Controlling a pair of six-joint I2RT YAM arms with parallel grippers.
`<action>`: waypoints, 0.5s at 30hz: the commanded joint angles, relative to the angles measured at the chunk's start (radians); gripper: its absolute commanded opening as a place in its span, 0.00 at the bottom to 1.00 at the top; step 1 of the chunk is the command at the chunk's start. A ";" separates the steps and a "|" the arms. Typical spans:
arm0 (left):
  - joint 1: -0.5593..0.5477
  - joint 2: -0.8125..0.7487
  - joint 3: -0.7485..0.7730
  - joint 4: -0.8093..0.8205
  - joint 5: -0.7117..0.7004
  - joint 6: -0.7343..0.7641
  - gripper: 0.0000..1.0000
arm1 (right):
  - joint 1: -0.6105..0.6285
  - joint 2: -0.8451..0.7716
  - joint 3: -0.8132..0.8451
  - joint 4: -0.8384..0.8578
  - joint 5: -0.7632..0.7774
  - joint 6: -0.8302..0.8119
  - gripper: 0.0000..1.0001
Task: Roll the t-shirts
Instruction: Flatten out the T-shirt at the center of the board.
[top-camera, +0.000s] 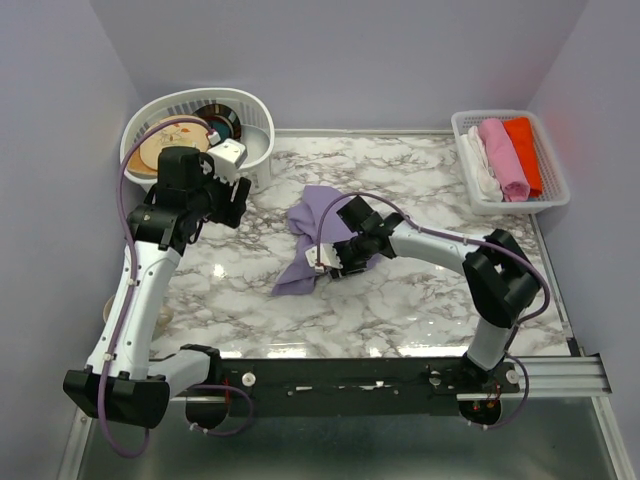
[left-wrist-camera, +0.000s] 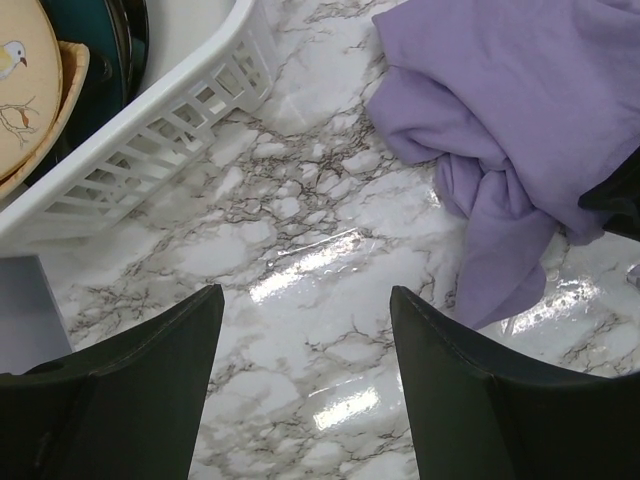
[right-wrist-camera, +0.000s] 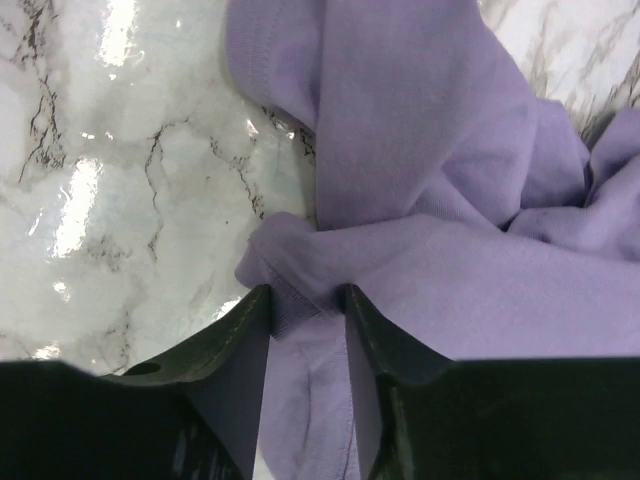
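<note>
**While left gripper (left-wrist-camera: 305, 300) gapes, right gripper (right-wrist-camera: 307, 295) nips lavender t-shirt (top-camera: 310, 215)**

Overhead: the t-shirt lies crumpled mid-table on the marble top (top-camera: 420, 300). Left wrist: jaws spread wide above bare marble, white laundry basket (left-wrist-camera: 150, 150) alongside. Right wrist: jaws pinching a fold at the shirt's edge.

The lavender-purple t-shirt (top-camera: 310, 215) is lying crumpled and bunched, not rolled, near the middle of the marble-patterned table (top-camera: 420, 310), its thin fabric gathering into soft folds with a stitched hem showing. A narrow tail is trailing toward the near-left side. One fold is sitting pinched between the fingers of the right gripper (right-wrist-camera: 305, 300).
</note>
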 joint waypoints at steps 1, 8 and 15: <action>0.010 -0.002 -0.007 0.024 0.031 -0.011 0.77 | 0.010 0.003 0.012 0.034 0.067 0.043 0.36; 0.010 0.034 -0.041 0.042 0.091 0.008 0.76 | 0.010 -0.130 0.014 -0.007 0.106 0.113 0.01; -0.005 0.040 -0.137 0.105 0.154 0.017 0.74 | 0.004 -0.362 0.165 -0.041 0.146 0.297 0.01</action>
